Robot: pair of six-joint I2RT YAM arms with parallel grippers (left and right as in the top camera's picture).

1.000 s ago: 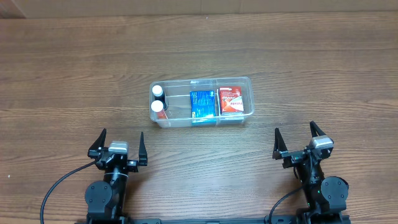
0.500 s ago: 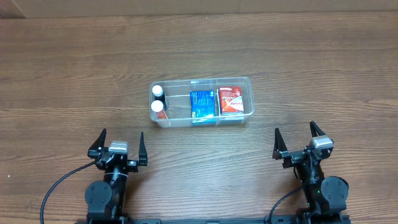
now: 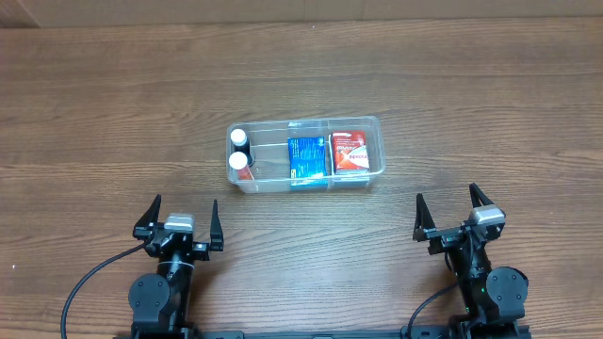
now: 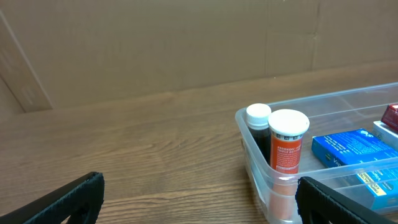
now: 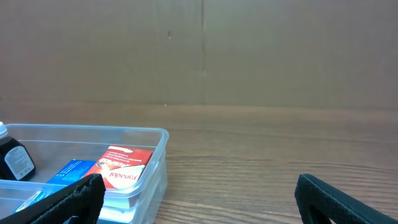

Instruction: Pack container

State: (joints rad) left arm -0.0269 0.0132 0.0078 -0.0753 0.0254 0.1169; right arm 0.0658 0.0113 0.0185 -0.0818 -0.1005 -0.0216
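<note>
The overhead camera looks straight down on the table (image 3: pixel 113 94) from well above. It takes in the left gripper (image 3: pixel 185 203) and right gripper (image 3: pixel 447 195) at the bottom edge, with the container (image 3: pixel 306 185) ahead of their jaws. Each wrist camera sits low behind its own jaws, facing forward. The left one sees the container's left end ahead-right, the right one its right end ahead-left.

Place: a robot test lab, set up as one workstation.
Rig: left arm (image 3: pixel 158 294) and right arm (image 3: pixel 492 287) at the near edge of the wood-grain bench (image 3: pixel 94 122), with left claw (image 3: pixel 186 200) and right claw (image 3: pixel 445 191) pointing across it.
Wiring: a loose black cable (image 3: pixel 99 268) beside the left arm.
Backdrop: plain brown cardboard-like panels (image 5: pixel 199 50) behind the bench.
</note>
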